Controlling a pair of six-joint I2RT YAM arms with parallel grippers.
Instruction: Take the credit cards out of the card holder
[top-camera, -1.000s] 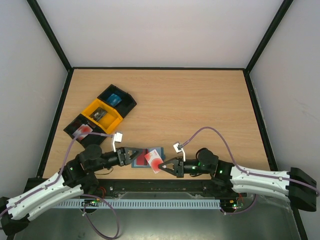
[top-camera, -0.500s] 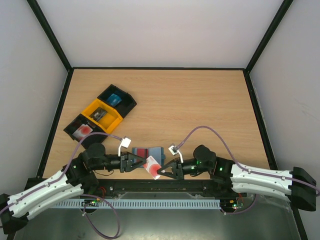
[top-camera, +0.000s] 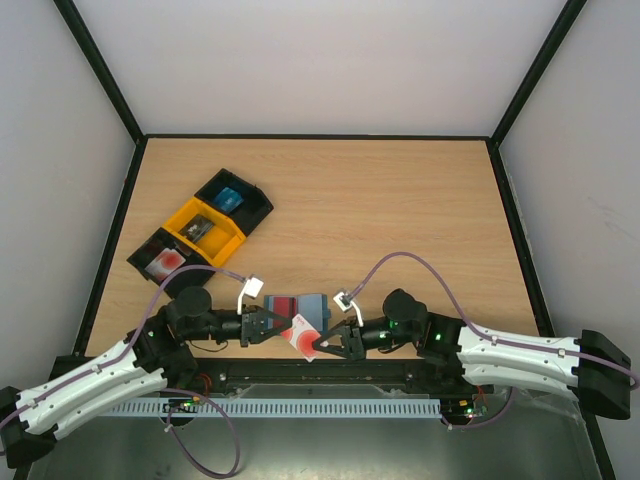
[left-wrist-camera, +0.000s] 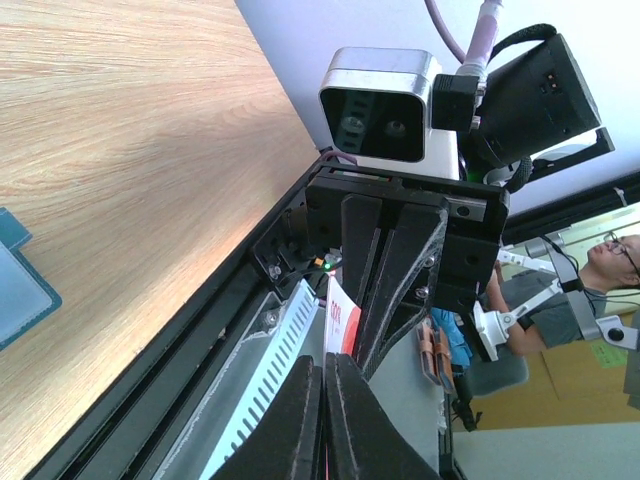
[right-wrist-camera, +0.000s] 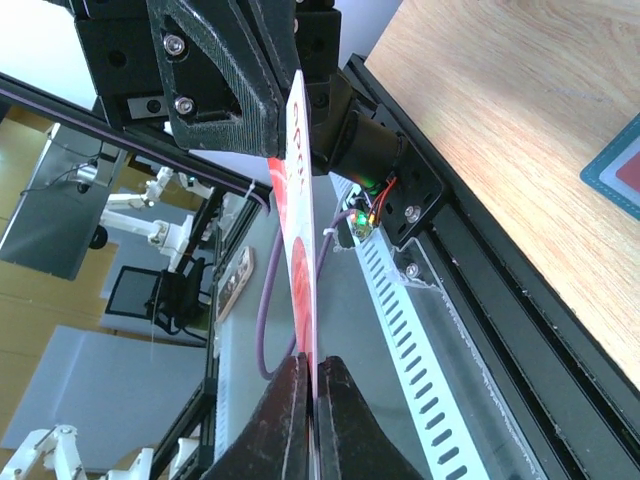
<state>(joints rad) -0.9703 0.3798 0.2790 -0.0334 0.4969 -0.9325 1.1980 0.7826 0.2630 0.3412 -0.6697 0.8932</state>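
Observation:
A white credit card with red marks (top-camera: 303, 336) hangs over the table's near edge, pinched from both sides. My left gripper (top-camera: 288, 330) is shut on its left edge and my right gripper (top-camera: 319, 345) is shut on its right edge. In the left wrist view the card (left-wrist-camera: 342, 318) stands edge-on above the closed fingers (left-wrist-camera: 300, 410). The right wrist view shows the card (right-wrist-camera: 300, 200) rising from that gripper's closed fingers (right-wrist-camera: 345, 420). The blue-grey card holder (top-camera: 312, 304) lies open on the table just behind them, a red patch showing inside it.
A row of black and yellow trays (top-camera: 176, 222) sits at the left of the table, holding small items. The black frame rail (top-camera: 330, 372) runs along the near edge beneath the grippers. Side walls close in the table.
The right gripper drew the white card off the card holder toward the near edge. The left gripper left the holder, swung over and closed on the card's other edge.

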